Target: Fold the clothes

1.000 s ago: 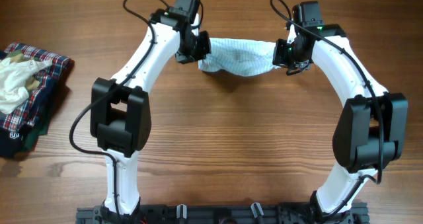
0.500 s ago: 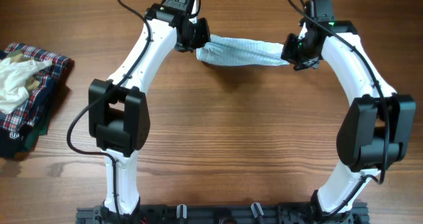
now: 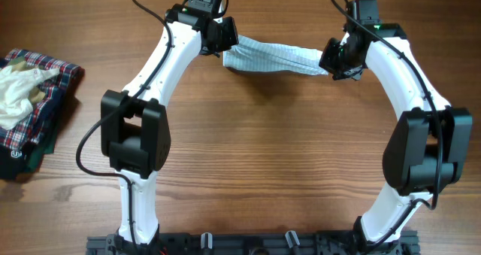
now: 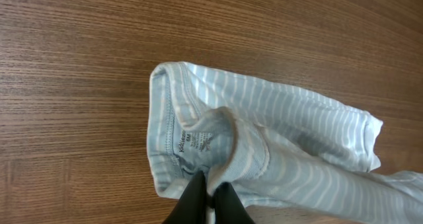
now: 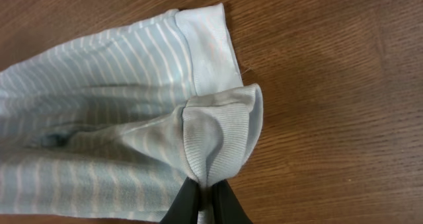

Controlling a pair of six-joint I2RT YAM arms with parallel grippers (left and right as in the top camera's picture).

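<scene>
A light blue striped garment (image 3: pixel 274 59) hangs stretched between my two grippers above the far part of the wooden table. My left gripper (image 3: pixel 223 50) is shut on its left end, where a size label shows near the waistband (image 4: pixel 198 141); the fingertips (image 4: pixel 211 191) pinch the fabric. My right gripper (image 3: pixel 331 62) is shut on the right end, pinching a ribbed cuff (image 5: pixel 218 135) between its fingertips (image 5: pixel 206 187). The garment sags slightly in the middle.
A pile of other clothes (image 3: pixel 30 104), a plaid piece with a white one on top, lies at the table's left edge. Bare wooden tabletop (image 3: pixel 263 157) lies in front of the held garment.
The left gripper moved away from the front and the right one slightly to the right, pulling the garment from a bunched sag into a taut narrow band. Little has moved in the last half second.
</scene>
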